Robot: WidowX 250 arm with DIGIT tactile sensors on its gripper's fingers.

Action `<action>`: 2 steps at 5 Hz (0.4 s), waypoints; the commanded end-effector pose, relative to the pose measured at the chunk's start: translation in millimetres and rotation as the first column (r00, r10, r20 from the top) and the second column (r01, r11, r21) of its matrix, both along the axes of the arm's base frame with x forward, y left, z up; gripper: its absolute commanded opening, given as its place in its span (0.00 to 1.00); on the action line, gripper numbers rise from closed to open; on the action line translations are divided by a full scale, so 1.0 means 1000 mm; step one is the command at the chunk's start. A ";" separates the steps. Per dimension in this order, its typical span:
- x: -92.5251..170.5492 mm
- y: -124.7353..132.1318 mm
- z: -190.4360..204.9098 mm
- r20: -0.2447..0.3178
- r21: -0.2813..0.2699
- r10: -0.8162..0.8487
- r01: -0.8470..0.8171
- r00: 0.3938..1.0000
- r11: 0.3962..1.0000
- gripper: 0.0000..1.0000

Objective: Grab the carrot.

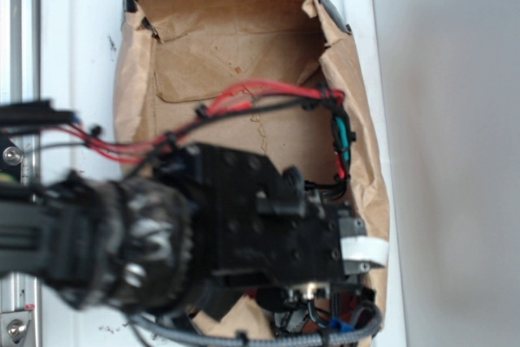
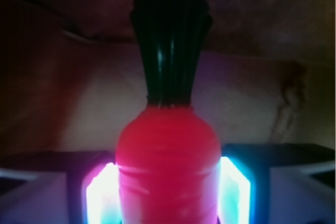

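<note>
Carrot (image 2: 167,166), a glossy toy of reddish-orange plastic with faint ridges and a dark green ribbed stem, fills the middle of the wrist view. It stands stem-up between the two glowing fingers (image 2: 102,195) of the gripper (image 2: 168,195), which press against its sides, closed on it and only as wide apart as the carrot's body. One carrot is visible. Behind it lies dim, creased brown paper.

From the exterior view, the black robot arm (image 1: 244,217) reaches into one open crumpled brown paper bag (image 1: 244,54) lying on a white surface (image 1: 81,38). The arm's bulk, with its red and black cables (image 1: 244,99), covers the lower part of the bag and hides the carrot and the fingers entirely from this side. A white band (image 1: 363,249) wraps the arm's far end.
</note>
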State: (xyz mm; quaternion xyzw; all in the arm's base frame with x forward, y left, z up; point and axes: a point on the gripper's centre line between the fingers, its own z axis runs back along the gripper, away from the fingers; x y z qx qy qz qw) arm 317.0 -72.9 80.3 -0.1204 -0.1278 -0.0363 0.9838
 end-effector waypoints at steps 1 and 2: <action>-0.001 0.044 0.109 0.075 -0.122 0.132 -0.123 0.988 0.985 0.00; 0.006 0.052 0.133 0.075 -0.099 0.203 -0.196 0.976 0.976 0.00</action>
